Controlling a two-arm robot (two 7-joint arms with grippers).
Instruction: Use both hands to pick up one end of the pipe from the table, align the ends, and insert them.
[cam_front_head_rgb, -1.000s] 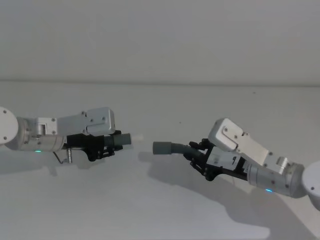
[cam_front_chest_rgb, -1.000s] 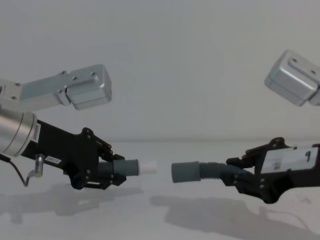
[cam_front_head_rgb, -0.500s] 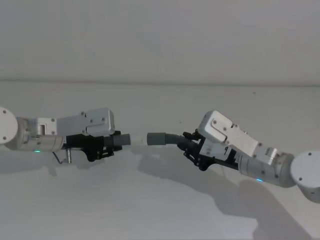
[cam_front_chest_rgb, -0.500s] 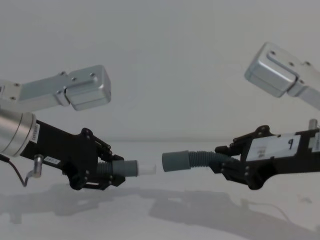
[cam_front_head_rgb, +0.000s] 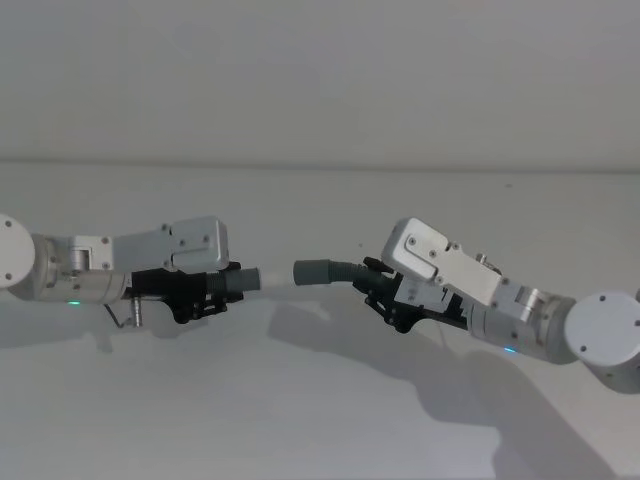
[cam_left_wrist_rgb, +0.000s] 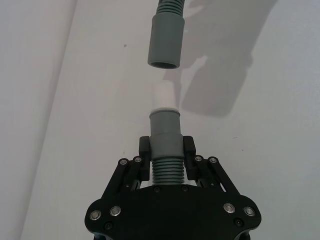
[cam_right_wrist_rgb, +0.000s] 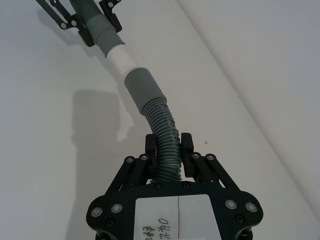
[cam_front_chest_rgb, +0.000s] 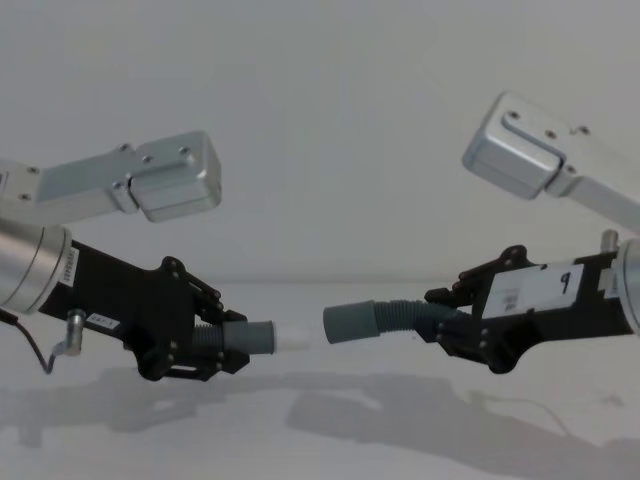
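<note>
The left gripper (cam_front_chest_rgb: 200, 345) is clamped on the ribbed part of the straight hose piece (cam_left_wrist_rgb: 165, 150), held above the white table (cam_front_head_rgb: 320, 420) on the left side of the scene. That piece's smooth grey cuff (cam_left_wrist_rgb: 165, 134) sticks out past the fingertips toward the right, with a white insert (cam_left_wrist_rgb: 164, 97) projecting from its end.

The right gripper (cam_front_chest_rgb: 455, 325) is closed around the ribbed body of the curved hose piece (cam_right_wrist_rgb: 162, 132), on the right and also off the table. Its grey cuff (cam_front_chest_rgb: 350, 322) points left at the white insert. In the left wrist and chest views the open mouth of this cuff stands just short of the insert's tip, and the two are roughly in line.

A white label on the right gripper's body (cam_front_chest_rgb: 530, 292) carries a handwritten mark that reads like "9"; in the right wrist view the label (cam_right_wrist_rgb: 177, 217) shows more handwritten digits, too partial to read.

The table around and beneath both pieces is bare, with shadows of the arms. Its far edge (cam_front_head_rgb: 320, 165) meets a plain wall well behind the grippers.
</note>
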